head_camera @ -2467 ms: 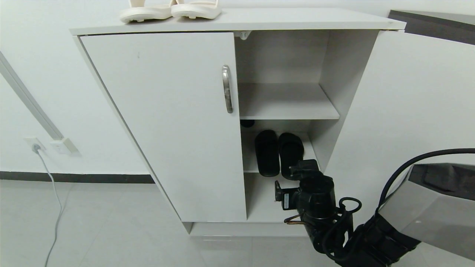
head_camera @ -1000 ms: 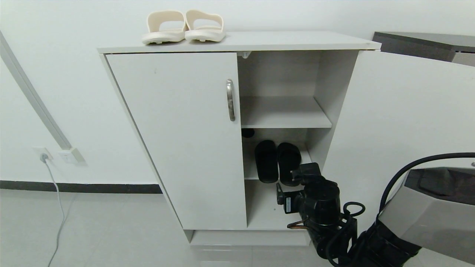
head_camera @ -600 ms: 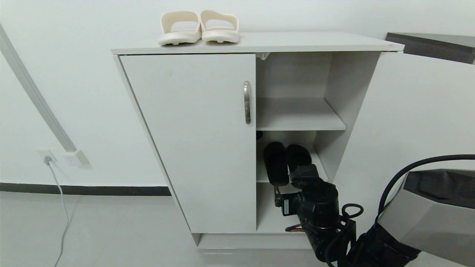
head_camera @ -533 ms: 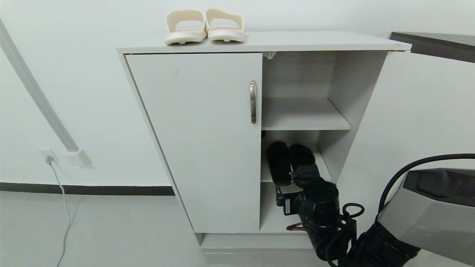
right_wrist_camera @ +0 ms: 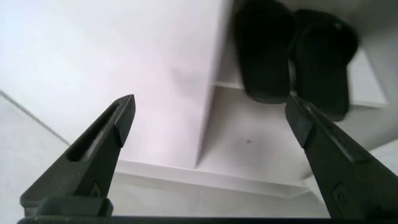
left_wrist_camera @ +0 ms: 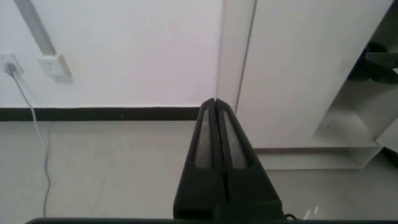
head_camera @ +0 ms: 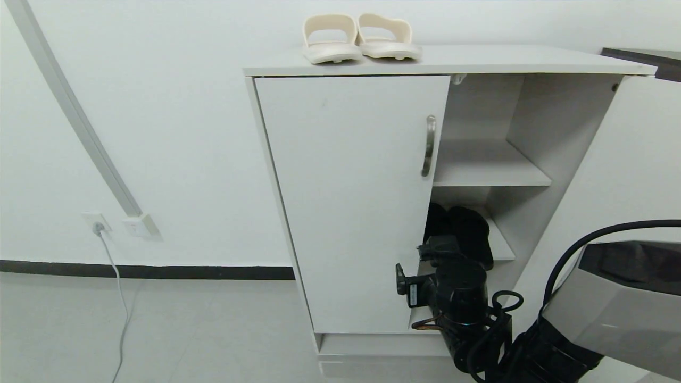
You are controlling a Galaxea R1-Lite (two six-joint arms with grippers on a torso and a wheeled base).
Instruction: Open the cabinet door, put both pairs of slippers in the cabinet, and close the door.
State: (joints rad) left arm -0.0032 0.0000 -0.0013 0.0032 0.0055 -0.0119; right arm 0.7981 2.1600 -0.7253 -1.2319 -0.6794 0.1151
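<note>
A white cabinet (head_camera: 532, 57) stands against the wall, its left door (head_camera: 351, 202) shut and its right door (head_camera: 633, 170) swung wide open. One cream pair of slippers (head_camera: 362, 40) rests on the cabinet top. A black pair of slippers (head_camera: 471, 234) lies on the middle shelf, partly hidden by the left door; it also shows as black slippers (right_wrist_camera: 292, 56) in the right wrist view. My right gripper (right_wrist_camera: 210, 102) is open and holds nothing, low before the open side near the left door's edge. My left gripper (left_wrist_camera: 215, 107) is shut and holds nothing, over the floor beside the cabinet.
The upper shelf (head_camera: 489, 167) is bare. A metal handle (head_camera: 428, 144) runs down the shut door. A wall socket (head_camera: 96, 226) with a hanging cable and a slanted cable duct (head_camera: 74, 111) are on the wall to the left. Grey tiled floor (head_camera: 159, 330) lies open there.
The camera has swung and pulled back, so the cabinet now sits farther right in the picture and the cream slippers show fully. My right gripper now lines up with the left door's edge.
</note>
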